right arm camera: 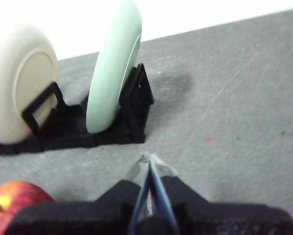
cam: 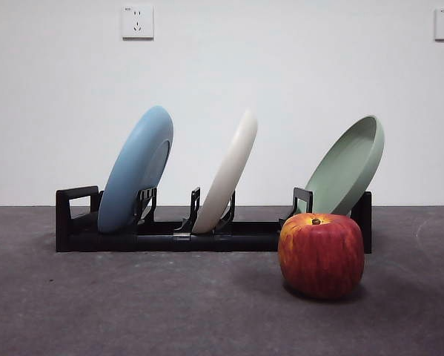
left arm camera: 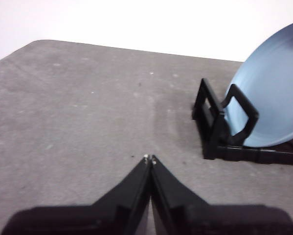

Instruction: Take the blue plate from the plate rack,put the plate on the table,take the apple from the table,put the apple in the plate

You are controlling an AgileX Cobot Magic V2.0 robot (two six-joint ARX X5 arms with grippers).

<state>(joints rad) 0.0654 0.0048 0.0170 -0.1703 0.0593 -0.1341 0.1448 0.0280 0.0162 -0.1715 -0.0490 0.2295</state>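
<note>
black left gripper (left arm camera: 149, 159); tapered black jaws

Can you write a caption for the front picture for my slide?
Blue plate, white plate and green plate lean in a black rack; an apple sits in front.

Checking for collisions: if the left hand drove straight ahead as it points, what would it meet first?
Probably nothing: the left hand points across bare table; the plate rack and blue plate sit off to one side.

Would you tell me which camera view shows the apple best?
The front view: the apple stands whole and near on the table, before the plate rack. The right wrist view catches only an edge of it; the left wrist view shows none.
</note>
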